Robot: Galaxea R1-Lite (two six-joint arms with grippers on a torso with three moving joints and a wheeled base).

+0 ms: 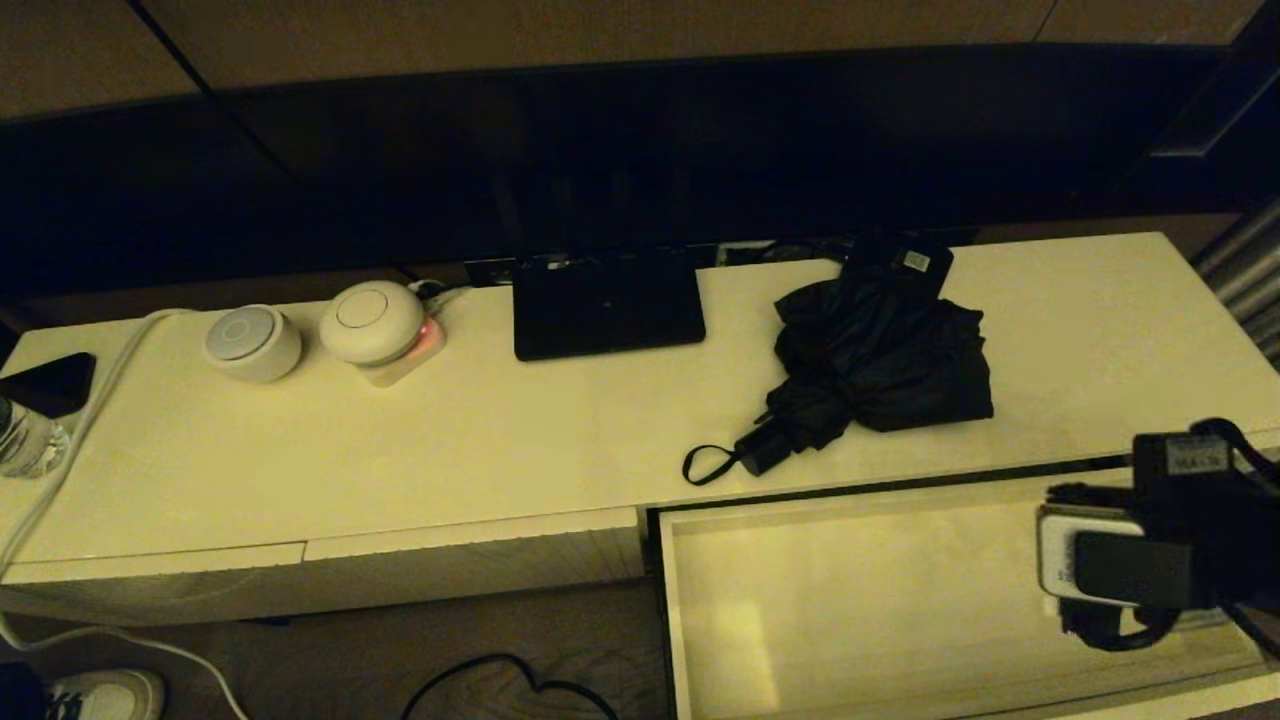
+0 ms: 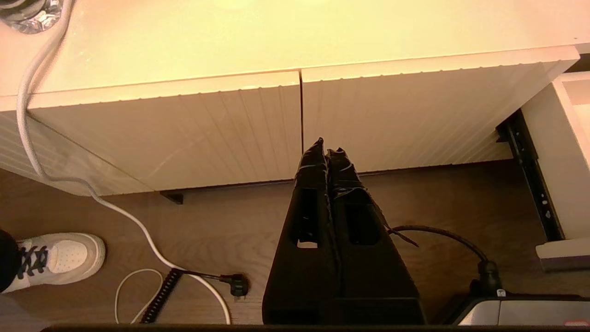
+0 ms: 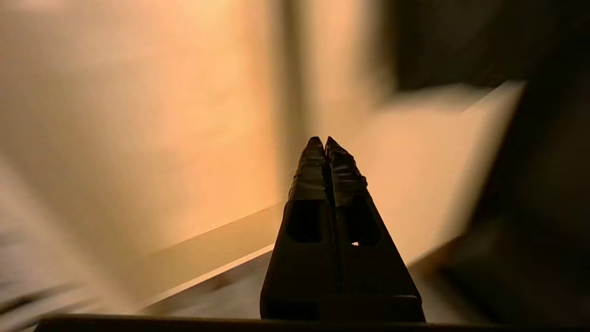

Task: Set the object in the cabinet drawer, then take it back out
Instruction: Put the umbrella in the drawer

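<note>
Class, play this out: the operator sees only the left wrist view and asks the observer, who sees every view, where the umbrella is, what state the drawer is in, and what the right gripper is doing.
Operator: I see closed ribbed fronts and floor. Where is the umbrella?
Observer: The umbrella lies bunched on the cabinet top, handle and strap loop pointing toward the front edge.
Operator: Is the drawer open?
Observer: Yes, the drawer is pulled out on the right half, and nothing shows on its visible pale floor.
Operator: And the right arm?
Observer: The right gripper is shut and holds nothing; the arm sits over the drawer's right end.
Operator: My own gripper?
Observer: The left gripper is shut, low before the closed fronts.
</note>
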